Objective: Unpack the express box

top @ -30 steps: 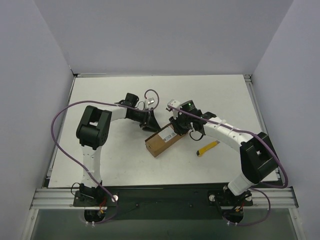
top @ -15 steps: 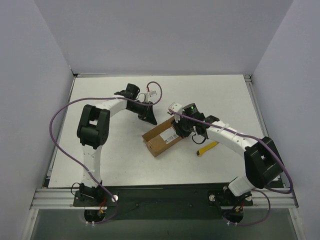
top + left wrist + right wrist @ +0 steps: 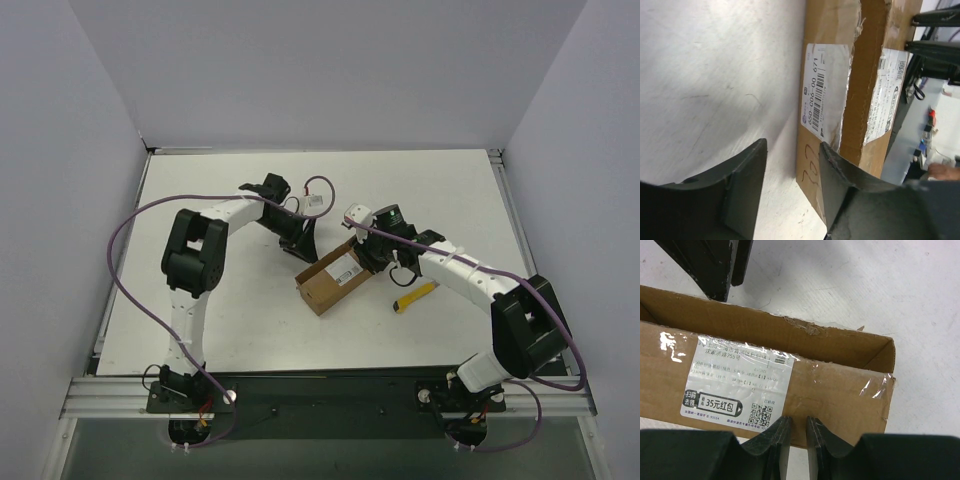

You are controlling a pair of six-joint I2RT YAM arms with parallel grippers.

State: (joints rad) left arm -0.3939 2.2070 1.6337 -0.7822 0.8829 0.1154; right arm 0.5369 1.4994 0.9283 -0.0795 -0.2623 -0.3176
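I'd brace the box (image 3: 333, 278) with my left gripper (image 3: 792, 145), fingers parted and empty, while the right gripper (image 3: 798, 419), fingers almost closed on nothing, gently lifts the covering flap (image 3: 840, 390).

The express box (image 3: 332, 278) is plain brown cardboard. Its white shipping label (image 3: 737, 390) carries black print, a black QR square and a black banner with white characters, under glossy clear tape (image 3: 875, 385). A second white label (image 3: 825, 90) shows a black barcode. The table (image 3: 230, 310) is matte white with faint grey scuffs. The utility knife (image 3: 420, 294) is yellow with a dark tip. The left arm (image 3: 186, 320) and right arm (image 3: 465, 272) are white with black joints and purple cables (image 3: 125, 240). The walls (image 3: 320, 70) are pale lavender-grey.
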